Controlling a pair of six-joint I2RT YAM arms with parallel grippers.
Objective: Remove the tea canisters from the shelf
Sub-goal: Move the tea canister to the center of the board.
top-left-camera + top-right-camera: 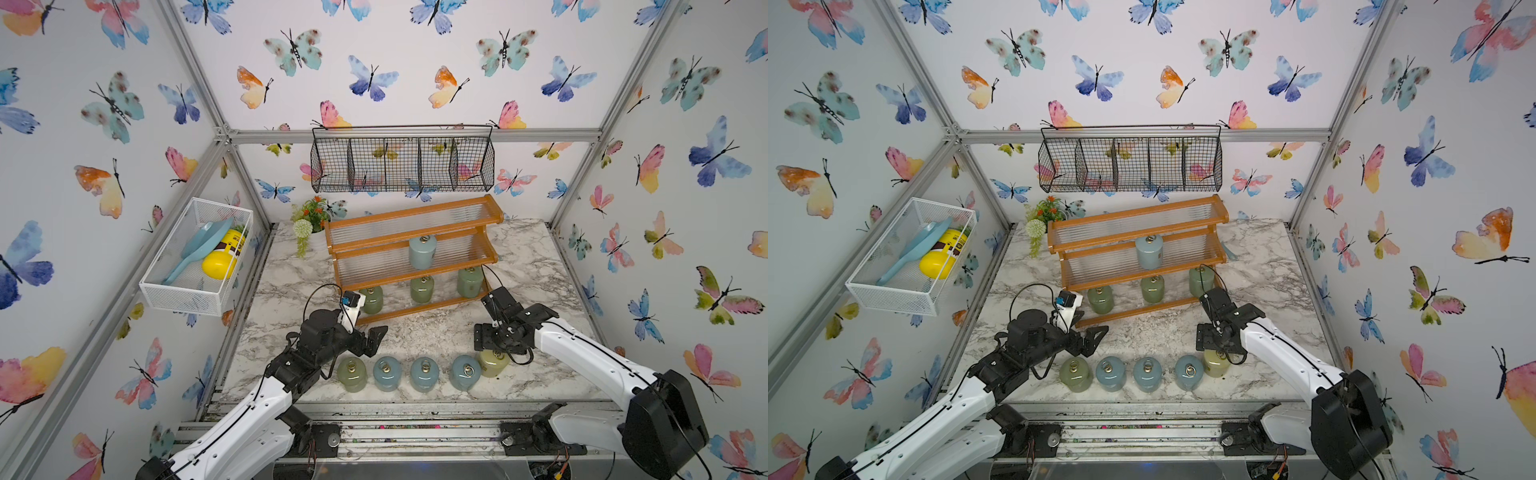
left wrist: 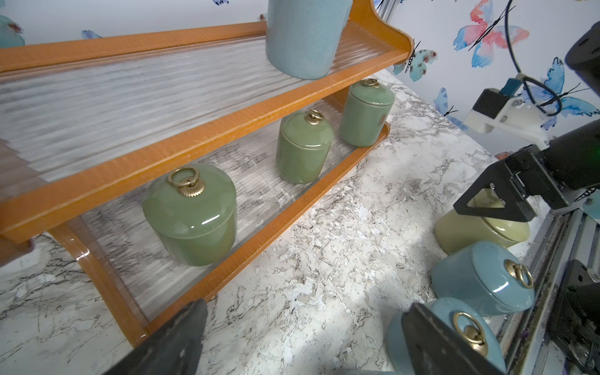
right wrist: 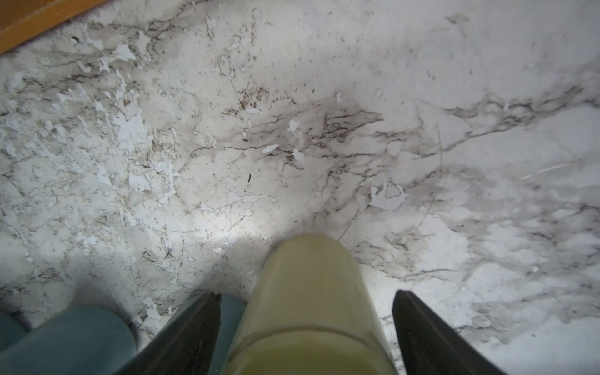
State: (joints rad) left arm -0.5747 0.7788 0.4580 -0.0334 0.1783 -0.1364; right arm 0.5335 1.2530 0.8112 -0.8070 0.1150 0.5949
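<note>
The right pincer [image 1: 493,354] partly hides the yellow canister [image 1: 494,368]; the blue canister [image 2: 303,39] is cropped, lid unseen.

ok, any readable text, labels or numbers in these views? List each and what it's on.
Nothing can be read in any view.
Brown label on the yellow plastic bottle in the white wire-mesh basket: carries dark print, too small and blurred to read.
Glossy ceramic canisters, orange-brown wooden stepped shelf, black wire basket: no markings visible.
</note>
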